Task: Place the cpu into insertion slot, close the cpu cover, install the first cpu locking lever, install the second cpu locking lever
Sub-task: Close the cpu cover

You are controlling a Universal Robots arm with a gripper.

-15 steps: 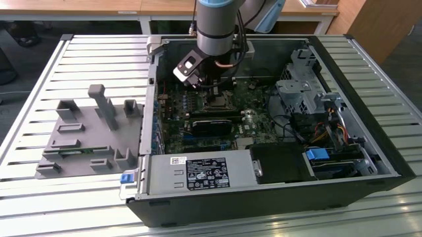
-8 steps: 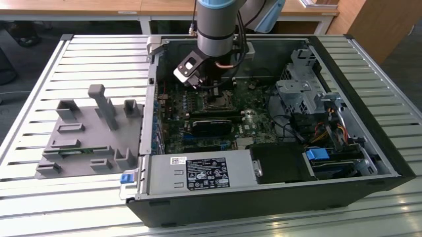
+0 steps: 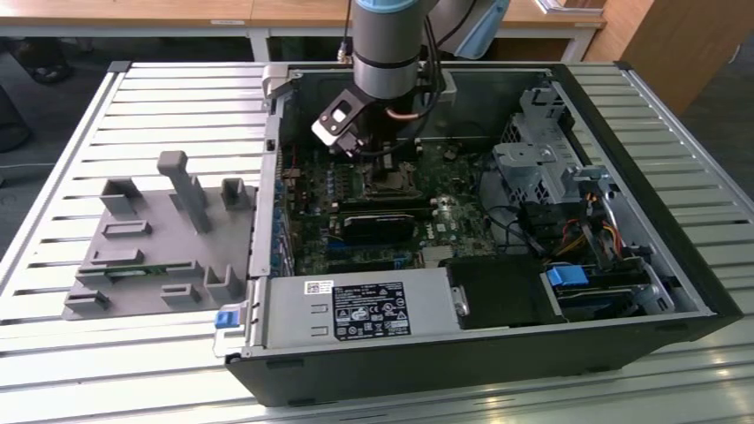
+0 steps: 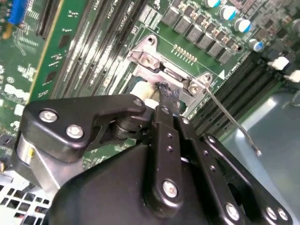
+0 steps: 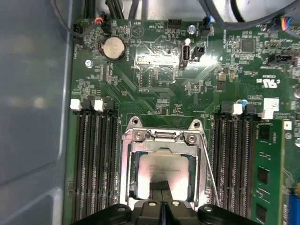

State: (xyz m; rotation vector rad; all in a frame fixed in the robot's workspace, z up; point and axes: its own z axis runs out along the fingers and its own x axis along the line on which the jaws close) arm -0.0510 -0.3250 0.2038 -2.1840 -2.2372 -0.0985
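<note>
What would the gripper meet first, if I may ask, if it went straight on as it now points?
Probably the top of the chip, framed by the silver cover; the gripper points down at it, though the gap is hard to judge.

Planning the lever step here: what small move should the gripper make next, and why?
Probably a short sideways shift toward the locking lever, which sticks out unlatched beside the cpu cover. The gripper sits over the cpu, which is already seated with the cover apparently down.

The exterior view looks down from well above the gripper (image 3: 377, 148) over the whole case (image 3: 471, 367). Both wrist views sit close behind it, sharing the metal cover (image 5: 161, 137) ahead.
</note>
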